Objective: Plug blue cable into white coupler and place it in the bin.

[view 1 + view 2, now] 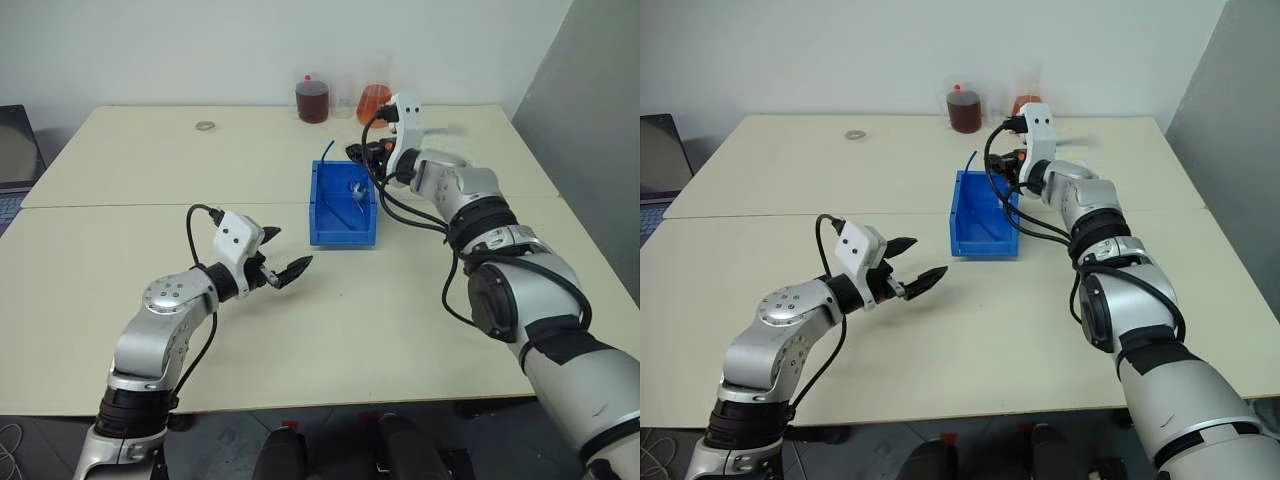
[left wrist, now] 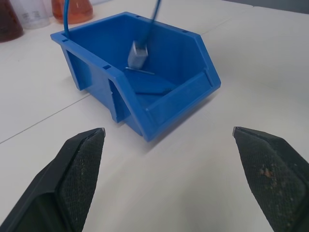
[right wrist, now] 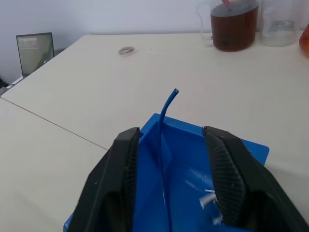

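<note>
Hovering above the far rim of the bin [image 1: 343, 236], your right gripper [image 3: 170, 169] has its black fingers apart with nothing between them; the blue cable [image 3: 166, 112] rises past that gap untouched. Your left gripper [image 1: 910, 264] hangs over bare table, well apart from the bin, jaws spread wide and empty. You can judge the cable as light, springy and thin: it holds a curve, with one end standing up over the bin wall, so take it close behind the plug, not along the loose run. The white coupler [image 2: 137, 53], small, rigid and smooth, could slip. Your left wrist view shows it inside the bin at the cable's end; your right wrist view shows the free tip.
</note>
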Controlling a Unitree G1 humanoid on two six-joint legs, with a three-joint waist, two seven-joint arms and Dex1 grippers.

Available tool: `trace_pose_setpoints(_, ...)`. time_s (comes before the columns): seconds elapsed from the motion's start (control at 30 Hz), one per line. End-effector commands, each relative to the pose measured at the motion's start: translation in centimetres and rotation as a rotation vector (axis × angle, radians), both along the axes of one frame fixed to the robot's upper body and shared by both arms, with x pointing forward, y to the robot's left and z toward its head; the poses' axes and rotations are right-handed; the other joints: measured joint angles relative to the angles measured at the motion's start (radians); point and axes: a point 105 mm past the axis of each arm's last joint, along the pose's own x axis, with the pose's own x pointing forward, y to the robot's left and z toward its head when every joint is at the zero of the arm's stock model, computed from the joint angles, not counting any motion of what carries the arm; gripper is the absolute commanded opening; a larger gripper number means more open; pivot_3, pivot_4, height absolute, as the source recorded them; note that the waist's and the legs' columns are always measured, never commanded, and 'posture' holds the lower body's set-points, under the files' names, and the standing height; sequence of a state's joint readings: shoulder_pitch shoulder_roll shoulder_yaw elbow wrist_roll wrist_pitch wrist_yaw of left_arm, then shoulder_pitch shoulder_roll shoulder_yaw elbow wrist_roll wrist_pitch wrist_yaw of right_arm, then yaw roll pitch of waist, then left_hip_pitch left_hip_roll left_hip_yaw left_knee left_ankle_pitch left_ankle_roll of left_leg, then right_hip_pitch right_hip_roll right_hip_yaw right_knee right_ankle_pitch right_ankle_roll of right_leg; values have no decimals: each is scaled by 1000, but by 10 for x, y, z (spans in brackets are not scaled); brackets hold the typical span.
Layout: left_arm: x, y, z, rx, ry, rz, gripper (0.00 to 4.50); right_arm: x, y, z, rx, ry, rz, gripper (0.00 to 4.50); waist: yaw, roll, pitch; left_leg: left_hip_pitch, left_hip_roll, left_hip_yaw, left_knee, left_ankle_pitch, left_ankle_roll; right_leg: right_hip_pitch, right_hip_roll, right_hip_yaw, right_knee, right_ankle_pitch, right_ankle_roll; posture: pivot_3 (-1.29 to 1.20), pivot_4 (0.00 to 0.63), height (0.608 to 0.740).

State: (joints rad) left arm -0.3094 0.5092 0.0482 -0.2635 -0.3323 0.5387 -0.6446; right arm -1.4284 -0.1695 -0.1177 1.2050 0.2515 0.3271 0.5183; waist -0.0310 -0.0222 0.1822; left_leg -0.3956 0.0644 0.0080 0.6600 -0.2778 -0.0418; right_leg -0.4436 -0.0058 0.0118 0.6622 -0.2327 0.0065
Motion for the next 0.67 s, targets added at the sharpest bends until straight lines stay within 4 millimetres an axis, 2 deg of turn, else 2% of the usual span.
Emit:
trace_pose_setpoints(0.03, -4, -6, 20, -38, -72, -12, 4500, 0, 4, 29, 7, -93, -5, 3252, 0, 0, 0, 0, 0, 0, 0, 0, 0, 0, 0, 0, 0, 0, 0, 0, 150, 740)
trace_pose_setpoints(0.17, 0, -7, 23, -40, -77, -16, 4500, 4, -2, 33, -33, -125, -56, 4084, 0, 0, 0, 0, 0, -1, 0, 0, 0, 0, 0, 0, 1, 0, 0, 0, 150, 740)
trace_pose_setpoints(0.2, 1, -8, 23, -41, -78, -18, 4500, 5, -4, 35, -33, -128, -69, 4406, 0, 0, 0, 0, 0, -1, 0, 0, 0, 0, 0, 0, 1, 0, 0, 0, 150, 740)
trace_pose_setpoints(0.3, 2, -10, 24, -44, -79, -27, 4500, 9, -17, 41, -26, -152, -136, 4467, 1, 0, 0, 0, 0, 0, 1, 0, 0, 0, 0, 0, 1, 0, 0, 0, 150, 740)
trace_pose_setpoints(0.37, 4, -11, 24, -44, -80, -28, 4500, 11, -34, 48, -65, -206, -191, 4467, 1, 0, 0, 0, 0, 0, 1, 0, 0, 0, 0, 0, 1, 0, 0, 0, 150, 740)
trace_pose_setpoints(0.5, 7, -11, 27, -58, -84, -14, 4500, 10, -55, 61, -10, -240, -204, 4467, 2, 0, 0, -1, 0, 0, 1, 0, 0, 0, -1, 0, 0, 0, 0, 0, 150, 740)
trace_pose_setpoints(0.67, 12, -6, 27, -51, -90, 55, 4500, -5, -67, 53, -7, -267, -139, 4467, 1, 0, 0, 0, 0, 0, 1, 0, 0, 0, 0, 0, 1, 0, 0, 0, 150, 740)
